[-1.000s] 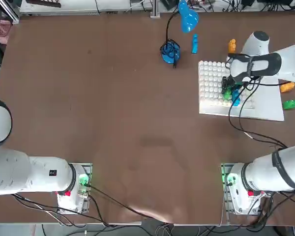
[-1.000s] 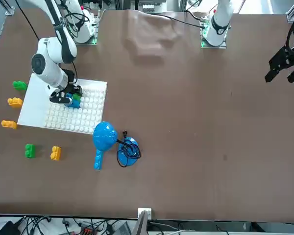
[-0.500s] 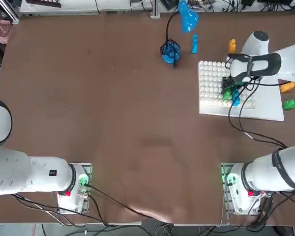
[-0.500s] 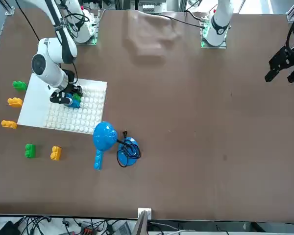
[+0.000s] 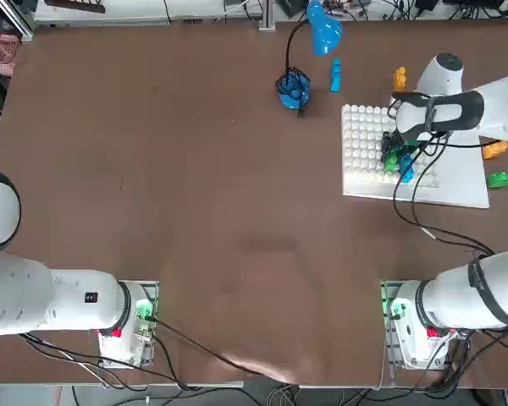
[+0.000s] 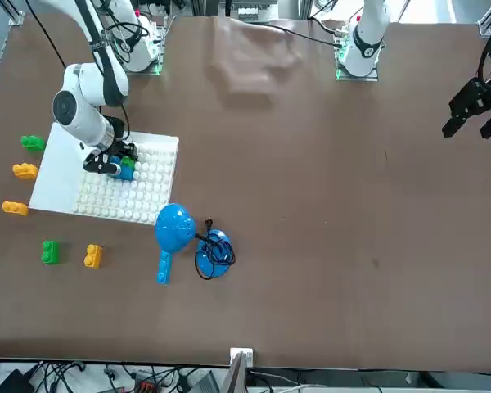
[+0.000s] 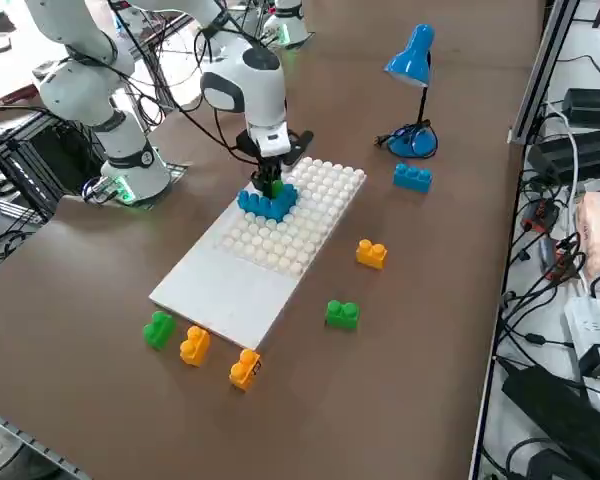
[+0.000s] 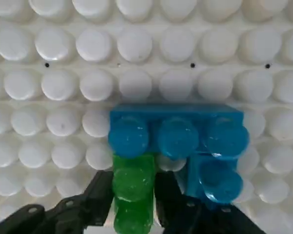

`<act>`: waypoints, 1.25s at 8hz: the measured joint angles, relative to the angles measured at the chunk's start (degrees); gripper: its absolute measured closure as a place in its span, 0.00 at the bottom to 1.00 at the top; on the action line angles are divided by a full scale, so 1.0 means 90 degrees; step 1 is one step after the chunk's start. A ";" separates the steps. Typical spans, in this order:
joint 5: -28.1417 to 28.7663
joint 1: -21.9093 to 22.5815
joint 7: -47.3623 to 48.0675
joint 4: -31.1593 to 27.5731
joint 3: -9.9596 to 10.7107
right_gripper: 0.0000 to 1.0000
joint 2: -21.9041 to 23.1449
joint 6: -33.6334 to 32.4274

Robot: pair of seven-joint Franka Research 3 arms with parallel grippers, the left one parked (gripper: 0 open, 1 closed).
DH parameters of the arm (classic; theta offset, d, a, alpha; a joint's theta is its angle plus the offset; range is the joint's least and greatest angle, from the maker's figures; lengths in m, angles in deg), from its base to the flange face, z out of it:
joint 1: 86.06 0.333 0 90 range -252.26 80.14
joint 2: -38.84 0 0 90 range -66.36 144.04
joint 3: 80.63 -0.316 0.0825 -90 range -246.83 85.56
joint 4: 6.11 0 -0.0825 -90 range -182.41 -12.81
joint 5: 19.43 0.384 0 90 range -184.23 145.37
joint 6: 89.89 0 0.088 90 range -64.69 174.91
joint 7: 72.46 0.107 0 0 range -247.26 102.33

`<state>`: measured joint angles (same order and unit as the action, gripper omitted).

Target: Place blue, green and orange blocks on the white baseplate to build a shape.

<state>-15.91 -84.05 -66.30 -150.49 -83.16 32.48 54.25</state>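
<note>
On the white baseplate [image 7: 235, 293], the tool [image 8: 134, 190] straddles a green block [image 8: 133, 187].

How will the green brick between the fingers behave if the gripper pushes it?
The green brick looks like stiff plastic, so probably it won't bend. Its glossy sides may slip between the fingers. Its boxy shape suggests sliding, not rolling.

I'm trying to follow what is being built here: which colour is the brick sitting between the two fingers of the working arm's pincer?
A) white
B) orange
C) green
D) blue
C: the wrist view shows the green brick between the black fingers of the right pincer, with blue bricks beside it on the studded white baseplate.
</note>
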 joint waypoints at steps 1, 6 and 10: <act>0.0000 -0.0001 -0.0001 0.0041 0.0001 0.25 -0.0074 0.0151; 0.0000 0.0001 -0.0002 0.0150 -0.0001 0.00 -0.0211 0.0206; 0.0000 0.0001 0.0003 0.0208 -0.0023 0.00 -0.0057 0.0108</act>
<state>-15.91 -84.04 -66.27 -148.62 -83.37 31.97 55.22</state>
